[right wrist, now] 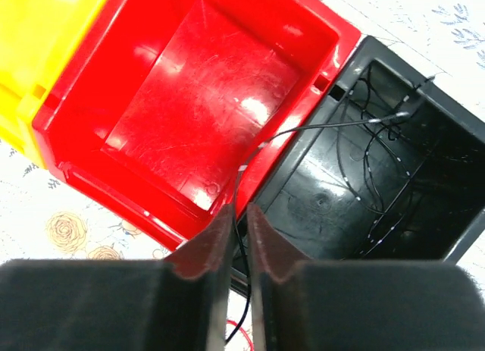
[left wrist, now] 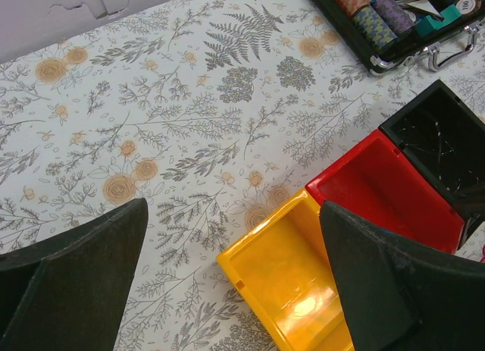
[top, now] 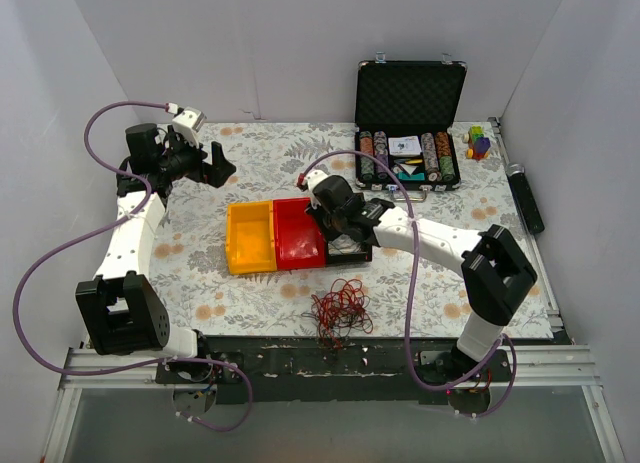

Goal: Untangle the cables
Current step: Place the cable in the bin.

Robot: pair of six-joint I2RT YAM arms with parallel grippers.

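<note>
right claw: the right gripper (right wrist: 240, 214) has its fingers nearly together, with only a slit left. a black strand (right wrist: 303, 127) runs through that slit. whether the pads bite it cannot be told.
left claw: the left gripper (left wrist: 233, 214) has its fingers wide apart and holds nothing. it hangs at 10 o'clock over the table (top: 230, 293).
cables: the black strand leads from the slit over the rim of the red bin (right wrist: 204, 101) into the black bin (right wrist: 455, 184) at its 3 o'clock, where more thin black loops lie. a red tangle (top: 340, 308) sits on the table at 6 o'clock of the bins, near the front edge.
step in hand: it looks like laying the one black strand into the black bin.
doing it well: it should bring that single strand over the black bin, then open so that it all drops inside.
in the way: the strand bends over the rim shared by the red and black bins and could catch there. a red wisp shows just below the fingers.
around: the yellow bin (top: 250, 241) sits at 9 o'clock of the red bin. an open chip case (top: 410, 98) and a small toy (top: 480, 141) are at 1 o'clock, well apart.
</note>
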